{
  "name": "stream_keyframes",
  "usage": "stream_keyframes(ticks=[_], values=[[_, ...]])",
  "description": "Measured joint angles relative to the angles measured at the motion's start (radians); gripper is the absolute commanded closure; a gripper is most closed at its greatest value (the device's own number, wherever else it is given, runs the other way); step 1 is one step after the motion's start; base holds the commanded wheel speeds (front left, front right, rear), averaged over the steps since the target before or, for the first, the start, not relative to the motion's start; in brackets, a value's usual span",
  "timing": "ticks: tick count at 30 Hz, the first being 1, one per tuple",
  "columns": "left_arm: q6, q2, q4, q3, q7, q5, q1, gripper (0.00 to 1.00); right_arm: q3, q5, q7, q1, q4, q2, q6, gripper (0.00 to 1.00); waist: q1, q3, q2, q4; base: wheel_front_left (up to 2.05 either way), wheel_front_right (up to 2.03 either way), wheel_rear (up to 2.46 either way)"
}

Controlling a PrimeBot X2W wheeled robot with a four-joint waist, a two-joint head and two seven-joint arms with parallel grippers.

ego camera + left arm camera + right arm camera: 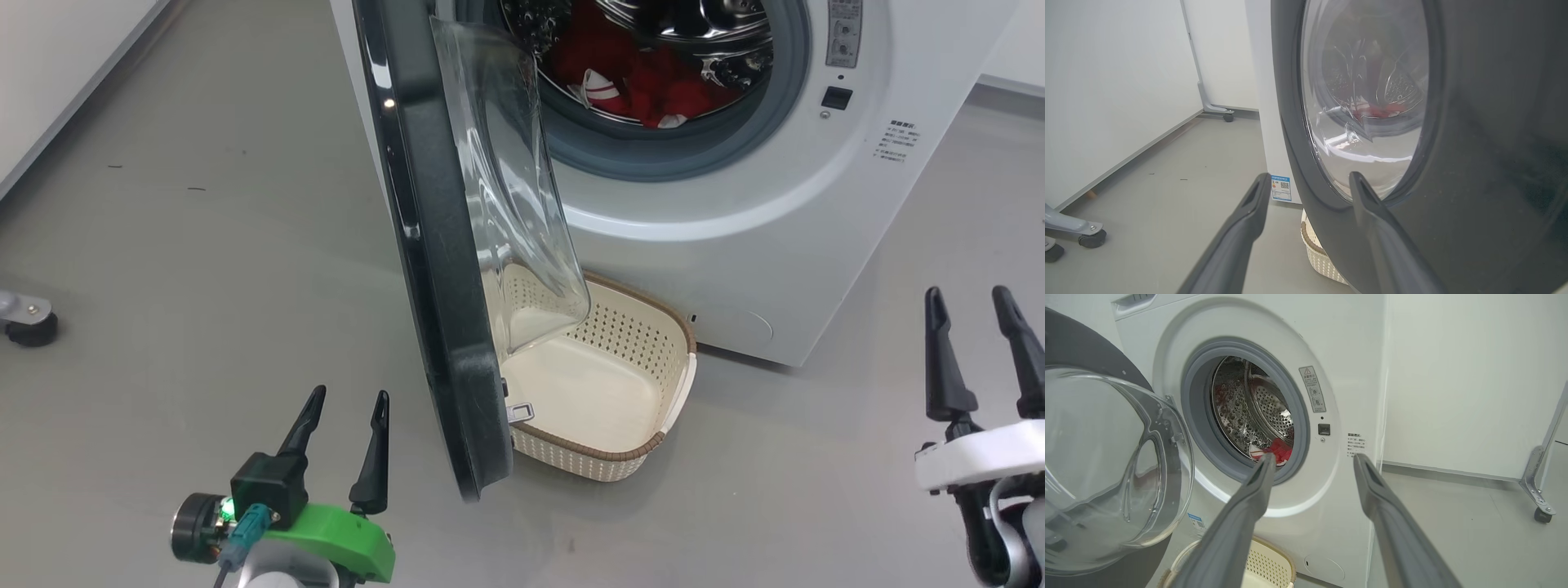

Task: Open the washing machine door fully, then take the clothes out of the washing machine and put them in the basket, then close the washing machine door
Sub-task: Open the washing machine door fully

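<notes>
Head view: washing machine door point(433, 269) overhangs the basket point(645, 447); left gripper point(349, 394) and right gripper point(966, 292) gape empty.

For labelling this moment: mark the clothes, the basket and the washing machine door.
the clothes point(645, 86), head view, on the red fabric heap.
the basket point(629, 327), head view, on its perforated far wall.
the washing machine door point(441, 269), head view, on its black rim.

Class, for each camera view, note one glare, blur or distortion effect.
Head view: glare dots the round door's glossy black rim. Left wrist view: its clear glass bowl smears the red clothes behind. Right wrist view: the right tool has blurred dark fingers.
</notes>
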Motion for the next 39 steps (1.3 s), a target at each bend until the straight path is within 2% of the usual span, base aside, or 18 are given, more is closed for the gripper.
stream_keyframes(ticks=[5,9,20,39], values=[[0.000,0.000,0.003,-0.001,0.000,0.000,0.000,0.00,0.027,-0.072,0.007,0.041,0.024,0.019,-0.063,0.00,0.0000,-0.004,0.0000,0.004,0.00,0.00,0.00],[0.000,0.000,0.007,-0.001,0.000,0.000,0.000,0.00,0.050,-0.101,0.008,0.076,0.044,0.055,-0.089,0.00,0.0000,-0.009,0.0000,0.008,0.00,0.00,0.00],[0.000,0.000,0.017,-0.003,0.000,0.000,0.001,0.00,0.077,-0.127,0.008,0.115,0.093,0.129,-0.115,0.00,0.0000,-0.019,0.0000,0.010,0.00,0.00,0.00],[0.000,0.000,0.026,-0.005,0.000,0.000,0.004,0.00,0.047,-0.207,0.008,0.112,0.054,0.185,-0.114,0.00,0.0000,-0.022,0.0000,0.008,0.00,0.00,0.00]])
